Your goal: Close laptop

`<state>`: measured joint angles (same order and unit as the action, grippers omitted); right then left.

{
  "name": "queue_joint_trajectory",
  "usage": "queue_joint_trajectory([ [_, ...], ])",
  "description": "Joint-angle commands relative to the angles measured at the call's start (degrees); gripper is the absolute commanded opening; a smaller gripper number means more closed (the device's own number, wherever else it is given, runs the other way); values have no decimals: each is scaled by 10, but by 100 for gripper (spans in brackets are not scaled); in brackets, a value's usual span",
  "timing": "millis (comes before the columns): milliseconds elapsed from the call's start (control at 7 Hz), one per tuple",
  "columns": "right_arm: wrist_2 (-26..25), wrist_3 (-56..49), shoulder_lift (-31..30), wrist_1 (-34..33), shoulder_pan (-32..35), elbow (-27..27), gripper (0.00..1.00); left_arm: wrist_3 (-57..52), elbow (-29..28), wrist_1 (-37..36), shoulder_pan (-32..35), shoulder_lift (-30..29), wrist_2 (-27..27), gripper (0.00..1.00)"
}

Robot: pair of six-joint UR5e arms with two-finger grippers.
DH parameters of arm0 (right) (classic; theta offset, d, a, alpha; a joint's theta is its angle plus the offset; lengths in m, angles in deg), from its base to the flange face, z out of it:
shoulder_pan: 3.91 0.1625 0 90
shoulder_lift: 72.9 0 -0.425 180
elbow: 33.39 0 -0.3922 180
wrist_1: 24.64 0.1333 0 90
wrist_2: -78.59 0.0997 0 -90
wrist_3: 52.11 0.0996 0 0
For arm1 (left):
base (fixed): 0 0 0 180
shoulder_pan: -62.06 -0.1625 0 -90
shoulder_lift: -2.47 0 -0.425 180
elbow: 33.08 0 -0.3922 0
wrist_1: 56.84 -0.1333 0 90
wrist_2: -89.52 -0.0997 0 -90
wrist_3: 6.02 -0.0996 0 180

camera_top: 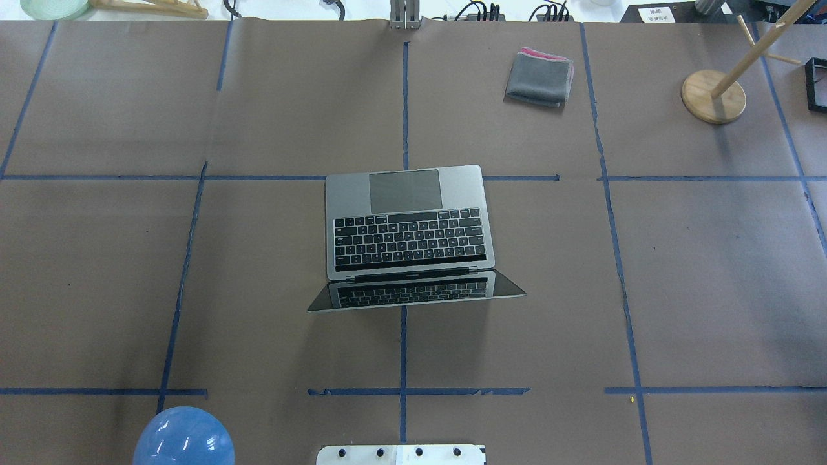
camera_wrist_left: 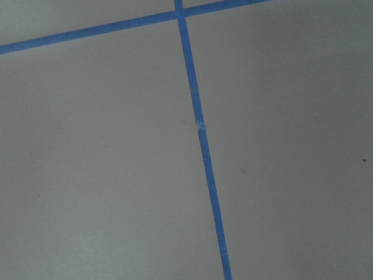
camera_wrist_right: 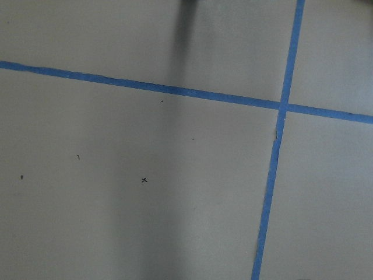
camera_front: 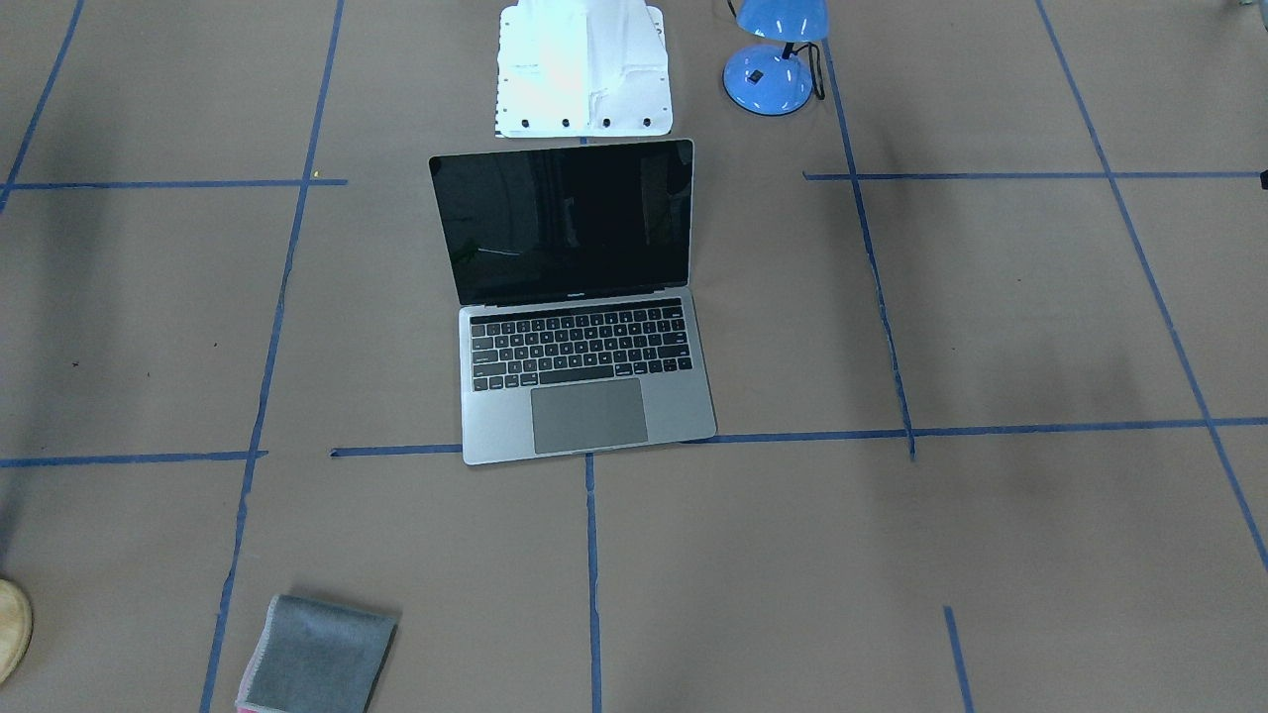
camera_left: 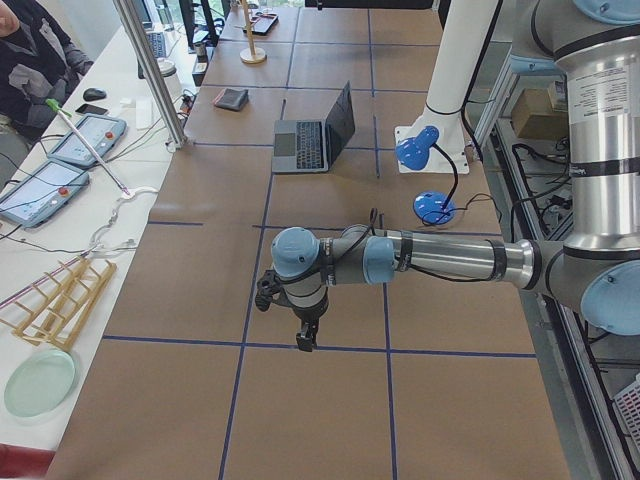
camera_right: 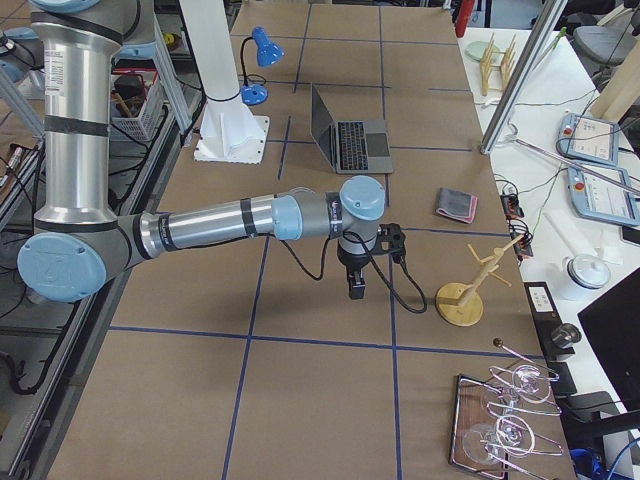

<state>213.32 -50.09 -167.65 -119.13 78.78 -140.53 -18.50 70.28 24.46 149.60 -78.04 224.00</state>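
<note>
Left gripper [camera_left: 306,341]: points down over the counter [camera_top: 97,290], well above the brown paper and just short of a blue tape line. It shows only in the side view, so how far its fingers are parted cannot be told, and nothing can be made out in them. Its wrist view holds only paper and crossing tape.

Right gripper [camera_right: 356,288]: also points down, high over bare paper. The spread of its fingers likewise cannot be told. A wooden stand [camera_right: 459,304] is near it, on the side away from the robot's base. A folded grey cloth [camera_right: 457,204] lies beyond it.

Laptop [camera_top: 407,226]: well apart from both grippers, between them along the counter's length, at its middle. It is open, with its base flat on the paper. The black screen stands up at the edge nearer the robot and the trackpad is at the far edge. A blue desk lamp [camera_left: 433,208] stands on the left gripper's side of the laptop, nearer the robot's base.
</note>
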Motion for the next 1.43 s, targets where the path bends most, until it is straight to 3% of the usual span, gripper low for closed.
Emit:
queue_joint_trajectory([
  [0, 0, 0, 0, 0, 0, 0, 100, -2, 4, 2, 0, -1, -9, 100],
  [429, 0, -3, 2, 1, -1, -19, 100, 0, 7, 2, -1, -4, -19, 100],
  [714, 3, 1, 19, 0, -26, -44, 100, 4, 4, 45, -4, -69, -26, 100],
  [1000, 37, 64, 29, 23, -62, -56, 99, 6, -14, 68, -14, -118, -21, 100],
  [1286, 40, 257, 12, 202, -113, -55, 99, 125, 1, 107, -56, -114, 7, 100],
])
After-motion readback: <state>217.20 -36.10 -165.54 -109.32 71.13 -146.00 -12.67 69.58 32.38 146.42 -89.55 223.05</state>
